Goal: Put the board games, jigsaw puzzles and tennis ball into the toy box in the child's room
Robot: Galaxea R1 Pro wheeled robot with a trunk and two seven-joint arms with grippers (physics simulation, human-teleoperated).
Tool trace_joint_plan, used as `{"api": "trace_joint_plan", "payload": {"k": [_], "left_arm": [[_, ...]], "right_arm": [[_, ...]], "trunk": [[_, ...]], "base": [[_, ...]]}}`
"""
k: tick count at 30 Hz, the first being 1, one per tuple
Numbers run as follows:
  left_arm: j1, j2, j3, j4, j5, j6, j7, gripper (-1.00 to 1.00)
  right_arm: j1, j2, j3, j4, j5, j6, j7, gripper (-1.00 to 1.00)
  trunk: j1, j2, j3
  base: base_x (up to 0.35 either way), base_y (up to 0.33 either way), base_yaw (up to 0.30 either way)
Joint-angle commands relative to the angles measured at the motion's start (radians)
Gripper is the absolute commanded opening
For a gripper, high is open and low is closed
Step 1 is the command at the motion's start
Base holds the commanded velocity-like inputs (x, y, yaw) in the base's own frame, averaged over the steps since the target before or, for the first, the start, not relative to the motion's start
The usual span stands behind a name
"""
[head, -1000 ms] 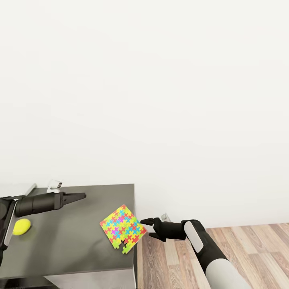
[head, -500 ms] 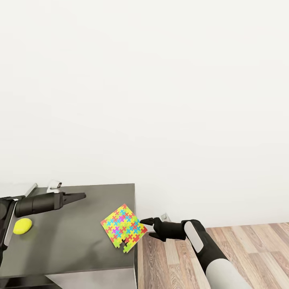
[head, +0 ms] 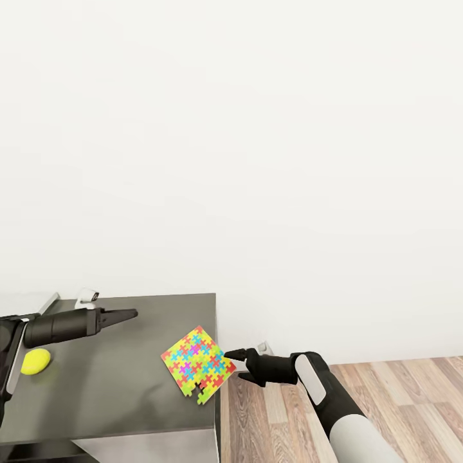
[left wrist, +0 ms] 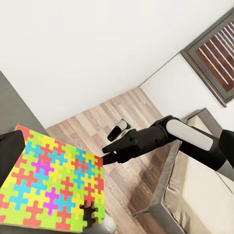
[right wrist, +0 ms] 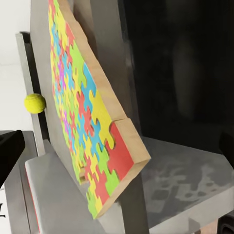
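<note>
Puzzle pickup is the step in hand: the right gripper [head: 233,354], fingers slightly apart, sits just right of the jigsaw puzzle [head: 197,364] overhanging the bench [head: 122,386] edge. Next it should close on that corner. The left gripper [head: 128,314] hovers with fingers wide apart, far of the tennis ball [head: 35,361].

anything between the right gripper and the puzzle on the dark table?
Nothing visible. The right gripper sits just off the table's right edge, pointing at the near corner of the puzzle, which overhangs that edge. Only open air shows between them.

bare table [head: 116,386] around jigsaw puzzle [head: 197,364], tennis ball [head: 35,361] apart
</note>
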Motion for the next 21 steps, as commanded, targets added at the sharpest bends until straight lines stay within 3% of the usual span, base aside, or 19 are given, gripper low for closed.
{"api": "trace_joint_plan", "payload": {"k": [1, 21], "left_arm": [[-0.001, 0.0, 0.0, 0.0, -0.004, 0.011, -0.006, 1.0], [-0.001, -0.001, 0.0, 0.0, -0.004, 0.005, -0.006, 1.0]], "right_arm": [[-0.001, 0.001, -0.003, 0.0, 0.005, 0.004, 0.005, 1.0], [-0.001, 0.0, -0.003, 0.0, 0.005, 0.004, 0.005, 1.0]], "trunk": [[0.0, -0.001, -0.001], [0.0, -0.001, -0.001]], "base": [[0.0, 0.0, 0.0], [-0.027, 0.048, 0.0]]}}
